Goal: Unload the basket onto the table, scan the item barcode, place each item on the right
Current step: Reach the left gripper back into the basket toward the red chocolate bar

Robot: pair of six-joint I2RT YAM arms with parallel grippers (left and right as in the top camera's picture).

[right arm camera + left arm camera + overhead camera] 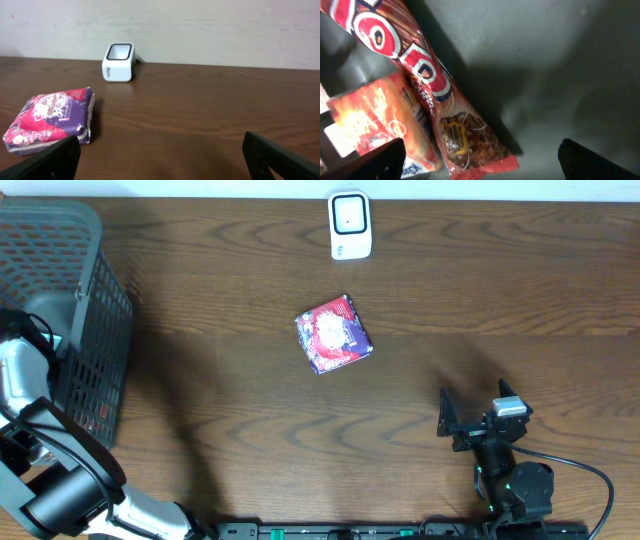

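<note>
From overhead, the right claw (476, 410) sits well above the table (200, 300) with its jaws spread wide, gripping nothing. The red and purple packet (334, 333) lies flat on the wood, ahead of this claw and off to its left, well apart from it. The white scanner (350, 225) stands farther ahead still, beyond the packet, at the table's far edge. The left arm (25, 370) reaches down into the dark mesh basket (95, 300).

From the left wrist, the left claw (480, 162) hangs released inside the basket, and both dark fingertips (375, 160) stand far apart at the bottom corners. A long red packet (420, 75) runs slantwise below it, with its near end between the fingertips. An orange packet (380, 120) lies just beside the long one, toward the claw's left finger. Whether either finger touches a packet cannot be told.

From the right wrist, the right claw's two fingertips (280, 157) are wide apart and empty. The red and purple packet lies just ahead of the left finger, and the scanner stands well beyond it, near the wall (225, 30).
</note>
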